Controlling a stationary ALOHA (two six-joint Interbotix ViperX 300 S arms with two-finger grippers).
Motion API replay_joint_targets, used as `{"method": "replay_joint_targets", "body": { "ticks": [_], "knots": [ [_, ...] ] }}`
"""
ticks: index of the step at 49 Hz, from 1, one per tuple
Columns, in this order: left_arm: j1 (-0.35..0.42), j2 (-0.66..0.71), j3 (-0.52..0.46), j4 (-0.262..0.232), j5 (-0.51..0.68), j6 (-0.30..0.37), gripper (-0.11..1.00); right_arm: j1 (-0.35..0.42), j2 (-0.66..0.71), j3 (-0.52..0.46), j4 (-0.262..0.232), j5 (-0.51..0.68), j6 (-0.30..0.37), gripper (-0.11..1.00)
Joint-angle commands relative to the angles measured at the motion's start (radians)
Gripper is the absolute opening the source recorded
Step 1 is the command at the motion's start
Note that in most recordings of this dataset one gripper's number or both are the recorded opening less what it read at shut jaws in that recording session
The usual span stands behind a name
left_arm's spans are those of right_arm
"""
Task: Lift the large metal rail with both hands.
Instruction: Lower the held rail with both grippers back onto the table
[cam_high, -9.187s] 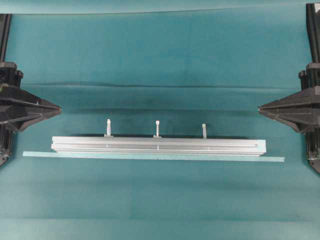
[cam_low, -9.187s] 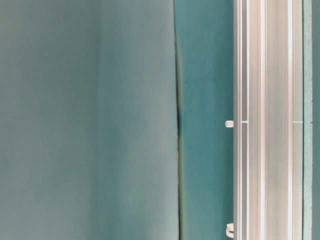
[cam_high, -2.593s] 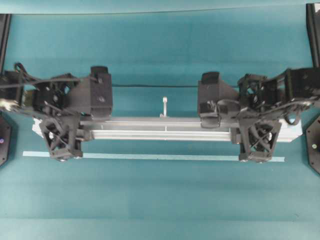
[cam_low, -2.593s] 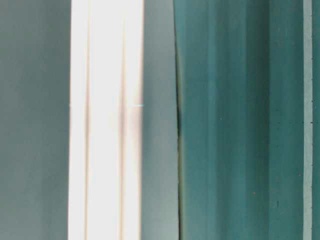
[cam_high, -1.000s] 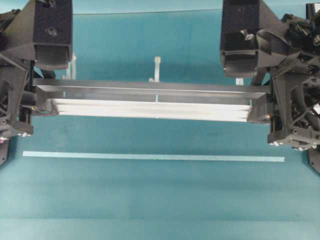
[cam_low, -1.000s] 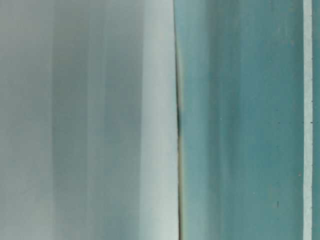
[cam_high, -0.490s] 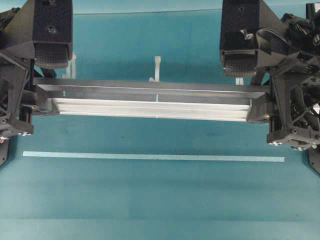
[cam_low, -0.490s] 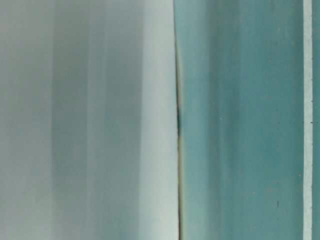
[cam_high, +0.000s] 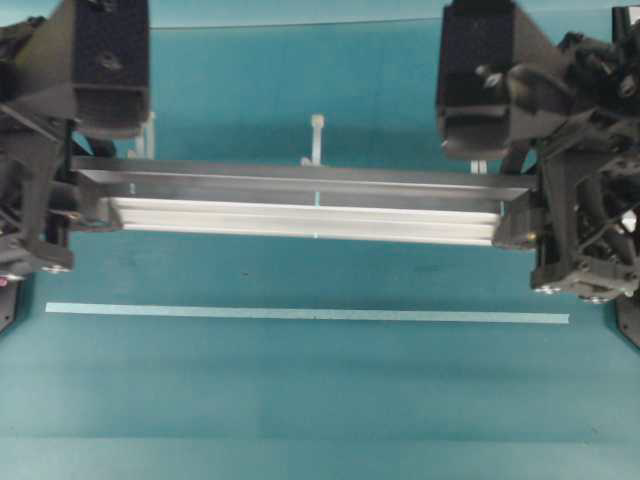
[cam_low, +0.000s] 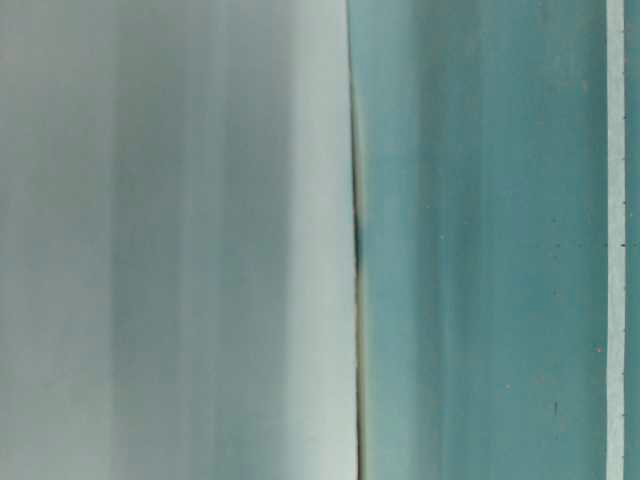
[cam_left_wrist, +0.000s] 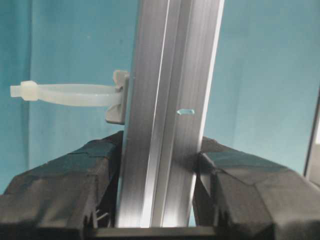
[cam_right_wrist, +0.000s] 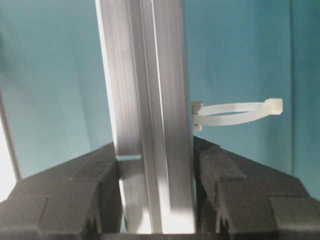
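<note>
the large metal rail (cam_high: 300, 205) looks stiff and weighty, its smooth aluminium faces likely slick, so a hold near each end, squeezing the grooved sides, seems soundest. that is how it sits: the left pincer (cam_left_wrist: 157, 172) is clamped on the rail's left end and the right pincer (cam_right_wrist: 156, 175) on its right end, pads pressed against both flanks. the rail hangs level above the bench (cam_high: 300, 400), off it, beyond the pale tape strip (cam_high: 300, 314), its white pegs (cam_high: 317, 135) on the rail's far side.
</note>
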Motion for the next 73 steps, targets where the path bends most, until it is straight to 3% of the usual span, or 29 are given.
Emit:
{"method": "replay_joint_targets", "body": {
  "ticks": [1,9,26,37,50,73],
  "knots": [
    [0.012,-0.012,0.031,0.008,-0.057,-0.018,0.37,0.014,0.003,0.029,0.002,-0.035,-0.003,0.38],
    [0.02,-0.038,0.146,0.005,-0.15,-0.025,0.37,0.014,0.002,0.143,0.003,-0.083,-0.026,0.38],
    [0.057,-0.08,0.451,0.008,-0.383,-0.021,0.37,-0.018,-0.051,0.411,-0.002,-0.342,-0.078,0.38],
    [0.072,-0.074,0.601,0.014,-0.448,-0.011,0.37,-0.032,-0.055,0.549,-0.028,-0.472,-0.087,0.38],
    [0.074,-0.071,0.713,0.014,-0.591,-0.012,0.37,-0.032,-0.046,0.68,-0.026,-0.69,-0.084,0.38],
    [0.074,-0.006,0.839,0.014,-0.801,-0.02,0.37,-0.032,0.028,0.767,-0.026,-0.795,-0.114,0.38]
  ]
}}
